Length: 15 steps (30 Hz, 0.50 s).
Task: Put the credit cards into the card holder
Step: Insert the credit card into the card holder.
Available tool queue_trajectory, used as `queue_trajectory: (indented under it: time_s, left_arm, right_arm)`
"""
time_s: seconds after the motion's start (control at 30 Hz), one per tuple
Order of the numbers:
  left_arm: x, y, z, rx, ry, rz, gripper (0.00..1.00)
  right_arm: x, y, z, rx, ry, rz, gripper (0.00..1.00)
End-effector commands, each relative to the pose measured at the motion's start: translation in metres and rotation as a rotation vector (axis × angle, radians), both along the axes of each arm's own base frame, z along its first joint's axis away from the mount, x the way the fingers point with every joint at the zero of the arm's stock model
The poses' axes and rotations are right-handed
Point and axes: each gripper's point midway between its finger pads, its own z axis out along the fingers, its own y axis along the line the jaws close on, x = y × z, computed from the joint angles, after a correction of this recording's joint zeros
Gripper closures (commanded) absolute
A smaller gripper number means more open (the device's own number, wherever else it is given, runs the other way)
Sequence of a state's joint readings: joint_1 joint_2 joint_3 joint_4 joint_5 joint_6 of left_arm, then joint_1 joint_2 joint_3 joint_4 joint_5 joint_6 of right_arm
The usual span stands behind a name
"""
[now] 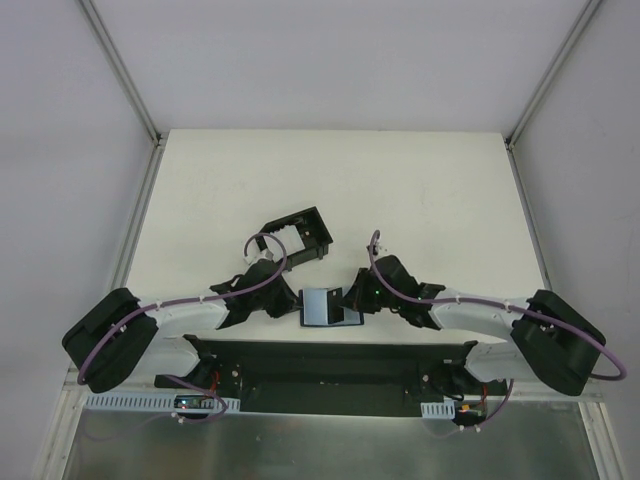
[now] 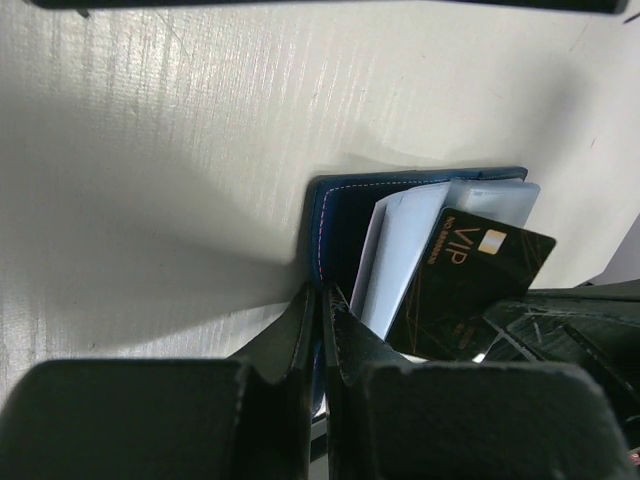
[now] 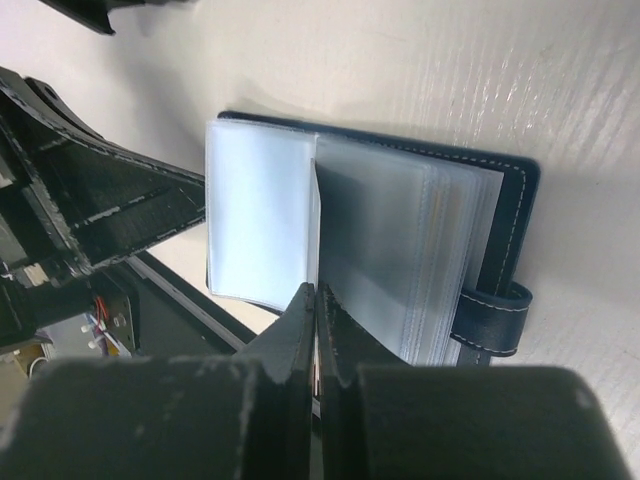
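The card holder (image 1: 322, 305) lies open on the counter (image 1: 400, 190), toward 6 o'clock in the overhead view, close to the arm bases. It is navy leather-like material with pale stitching along its edge. Inside is a stack of clear, slightly frosted plastic sleeves (image 3: 260, 220), and a snap strap (image 3: 492, 318) juts from its 4 o'clock corner in the right wrist view.

A black credit card (image 2: 470, 275) with gold "VIP" lettering and a gold chip pokes out tilted from among the pages, its lower corner hidden behind dark hardware. A pale rectangle beside it could be a second card or a sleeve; I cannot tell which.

The left tool (image 2: 320, 295), at the holder's 9 o'clock, has its fingers pressed together on the navy cover edge. The right tool (image 3: 316, 295), at 3 o'clock, is pinched on the black card, holding it up like a turned page.

I judge the step to be seating a card. The holder is pinned and spread, and the card looks only partly in. The next move calls for keeping the cover anchored while the stiff card slides squarely along the slippery, floppy pocket.

A black open box frame (image 1: 296, 234) sits at 11 o'clock, apart from the holder.
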<state>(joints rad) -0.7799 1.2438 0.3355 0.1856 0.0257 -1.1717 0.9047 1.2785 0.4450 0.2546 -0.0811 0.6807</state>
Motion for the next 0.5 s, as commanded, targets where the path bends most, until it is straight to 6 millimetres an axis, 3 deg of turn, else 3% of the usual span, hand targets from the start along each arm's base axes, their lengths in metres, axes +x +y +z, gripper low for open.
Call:
queue_trajectory:
  time_s: [0.0, 0.27, 0.47]
  left_arm:
    - [-0.028, 0.032, -0.036, 0.163, 0.112, -0.013, 1.0]
    - [-0.027, 0.032, -0.035, 0.158, 0.11, -0.009, 1.0]
    - [-0.028, 0.032, -0.035, 0.159, 0.108, -0.013, 1.0]
  right_arm:
    - [-0.007, 0.007, 0.0, 0.0, 0.027, 0.061, 1.0]
    - [-0.006, 0.004, -0.019, -0.014, 0.056, -0.009, 1.0]
    - [0.009, -0.006, -0.021, -0.037, 0.023, -0.079, 1.0]
